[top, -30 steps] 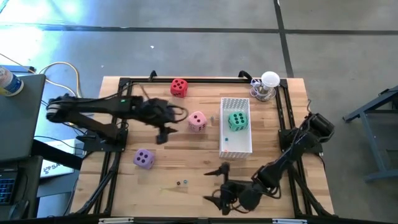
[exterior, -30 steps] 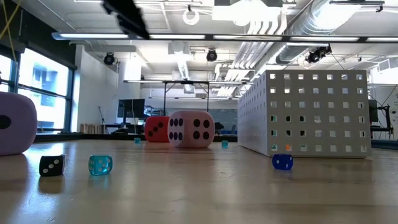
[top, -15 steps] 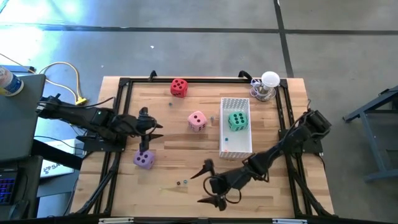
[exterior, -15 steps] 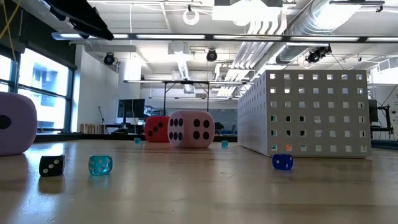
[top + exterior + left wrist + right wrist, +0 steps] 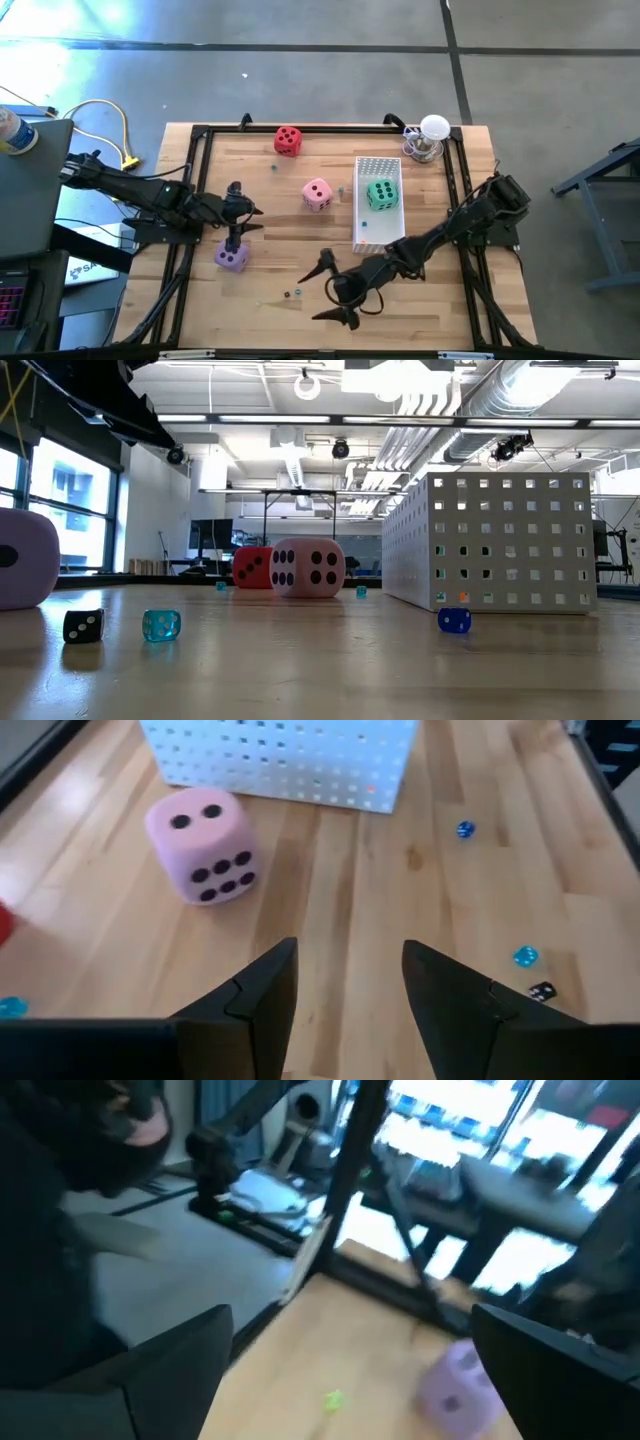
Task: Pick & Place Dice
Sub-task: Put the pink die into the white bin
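The purple die (image 5: 232,258) sits on the table near its left side; it also shows as the purple die (image 5: 455,1380) and the purple die (image 5: 20,560). The pink die (image 5: 317,194) rests mid-table, the red die (image 5: 288,140) by the far edge. The green die (image 5: 380,195) lies inside the white perforated bin (image 5: 379,235). My left gripper (image 5: 243,212) hovers open just beyond the purple die, pointing at the pink die (image 5: 198,845). My right gripper (image 5: 330,290) hangs open over the near middle, facing the purple die.
Tiny dice lie on the near table: a black one (image 5: 83,625), a cyan one (image 5: 161,625) and a blue one (image 5: 454,620) by the bin. A white bulb-like object (image 5: 432,138) stands at the far right corner. A black frame (image 5: 200,135) rims the table.
My left gripper has drawn back from beside the pink die toward the table's left, ending just beyond the purple die. My right gripper has shifted a little toward the table's left. No die has moved.
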Tool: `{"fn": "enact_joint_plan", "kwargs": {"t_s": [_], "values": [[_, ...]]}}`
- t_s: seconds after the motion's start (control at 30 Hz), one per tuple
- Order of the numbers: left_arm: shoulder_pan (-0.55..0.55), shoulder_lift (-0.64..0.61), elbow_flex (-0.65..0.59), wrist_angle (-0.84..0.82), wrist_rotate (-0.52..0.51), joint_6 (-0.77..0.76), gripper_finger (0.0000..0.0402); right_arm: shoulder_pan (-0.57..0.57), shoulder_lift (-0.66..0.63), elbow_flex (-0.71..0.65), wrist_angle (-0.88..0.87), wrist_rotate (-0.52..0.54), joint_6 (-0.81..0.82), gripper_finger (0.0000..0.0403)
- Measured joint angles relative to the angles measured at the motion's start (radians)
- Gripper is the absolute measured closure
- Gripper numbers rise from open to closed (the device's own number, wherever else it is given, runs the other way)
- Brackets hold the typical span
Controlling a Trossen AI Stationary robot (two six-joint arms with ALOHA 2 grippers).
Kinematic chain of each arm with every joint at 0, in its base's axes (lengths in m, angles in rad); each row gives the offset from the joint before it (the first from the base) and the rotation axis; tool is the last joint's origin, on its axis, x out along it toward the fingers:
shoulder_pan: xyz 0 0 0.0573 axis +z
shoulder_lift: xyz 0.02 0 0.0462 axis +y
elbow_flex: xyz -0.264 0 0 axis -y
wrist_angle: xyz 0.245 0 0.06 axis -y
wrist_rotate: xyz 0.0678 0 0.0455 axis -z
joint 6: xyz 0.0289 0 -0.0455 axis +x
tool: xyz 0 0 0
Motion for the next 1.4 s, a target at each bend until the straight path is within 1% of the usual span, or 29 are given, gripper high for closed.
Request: {"fn": "enact_joint_plan", "kwargs": {"t_s": [0.07,0.13,0.23,0.37,0.43,0.57,0.67,0.73,0.77,0.8,0.9,1.03,1.1,1.2,1.27,1.33,1.4], "values": [[-0.014,0.0,-0.019,0.06,0.0,0.003,0.0227,-0.003,0.0,0.0,0.036,0.042,-0.066,0.0004],[-0.022,0.002,-0.034,0.11,0.0,0.008,0.0227,-0.005,0.0,0.0,0.053,0.089,-0.091,0.0004],[-0.032,0.002,-0.047,0.143,0.0,0.003,0.0227,-0.012,0.0,0.0,0.061,0.166,-0.069,0.0004],[-0.047,0.002,-0.054,0.145,0.0,-0.026,0.0227,-0.027,0.0,0.0,0.062,0.297,-0.025,0.0004],[-0.06,0.003,-0.058,0.145,-0.001,-0.041,0.0227,-0.035,0.0,0.0,0.046,0.311,-0.001,0.0004],[-0.076,0.013,-0.062,0.153,-0.006,-0.063,0.0227,-0.037,0.0,0.0,0.004,0.269,0.04,0.0004],[-0.084,0.033,-0.062,0.159,-0.01,-0.065,0.0227,-0.036,0.0,0.0,-0.062,0.234,0.067,0.0004],[-0.089,0.048,-0.062,0.165,-0.01,-0.067,0.0227,-0.036,0.0,0.0,-0.103,0.231,0.071,0.0004],[-0.092,0.056,-0.062,0.17,-0.01,-0.067,0.0227,-0.037,0.0,0.0,-0.122,0.244,0.072,0.0004],[-0.096,0.064,-0.062,0.175,-0.01,-0.067,0.0227,-0.038,0.0,0.0,-0.14,0.281,0.077,0.0004],[-0.103,0.087,-0.062,0.178,-0.01,-0.045,0.0227,-0.062,0.0,0.0,-0.172,0.422,0.132,0.0004],[-0.103,0.113,-0.062,0.187,-0.01,-0.005,0.0227,-0.129,-0.025,0.003,-0.193,0.48,0.189,0.0004],[-0.098,0.117,-0.062,0.19,-0.019,-0.002,0.0227,-0.171,-0.03,0.037,-0.198,0.481,0.203,0.0004],[-0.087,0.119,-0.062,0.197,-0.032,-0.002,0.0227,-0.237,-0.027,0.113,-0.339,0.475,0.219,0.0004],[-0.082,0.116,-0.062,0.191,-0.036,0.005,0.0227,-0.291,-0.026,0.183,-0.477,0.431,0.289,0.0004],[-0.079,0.115,-0.062,0.196,-0.036,0.013,0.0227,-0.351,-0.026,0.239,-0.598,0.363,0.388,0.0004],[-0.079,0.114,-0.062,0.191,-0.036,0.027,0.0227,-0.411,-0.026,0.257,-0.67,0.317,0.489,0.0004]]}}
